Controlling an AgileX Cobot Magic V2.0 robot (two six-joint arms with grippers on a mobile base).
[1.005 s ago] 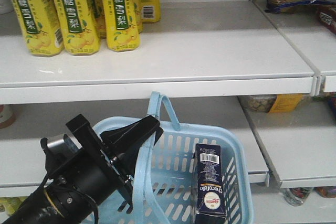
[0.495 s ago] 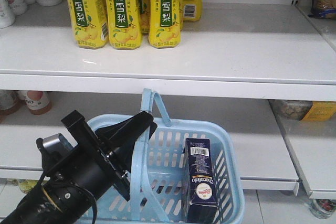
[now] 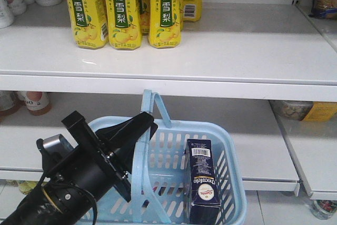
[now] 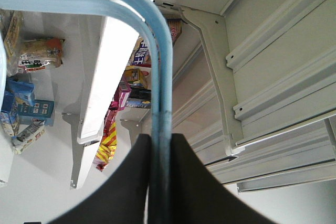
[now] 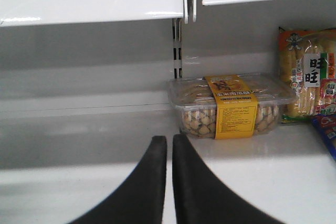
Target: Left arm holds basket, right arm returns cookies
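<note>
In the basket (image 3: 210, 128), 1 cookies (image 3: 202, 180) box.

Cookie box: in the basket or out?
In. The cookie box stands upright inside the basket, near its right wall, barcode end up.

Left arm (image 3: 68, 188): black cylindrical barrel with a thin gold ring below the silver-grey block (image 3: 55, 145). Just beyond that block, a flat black cross-plate (image 3: 87, 140) with small screw heads, then the left gripper (image 3: 146, 123), a matte black wedge. Thin black cable (image 3: 93, 204) below the block. Right gripper (image 5: 169, 139): two smooth matte black fingers (image 5: 149, 187), rounded tips.
</note>
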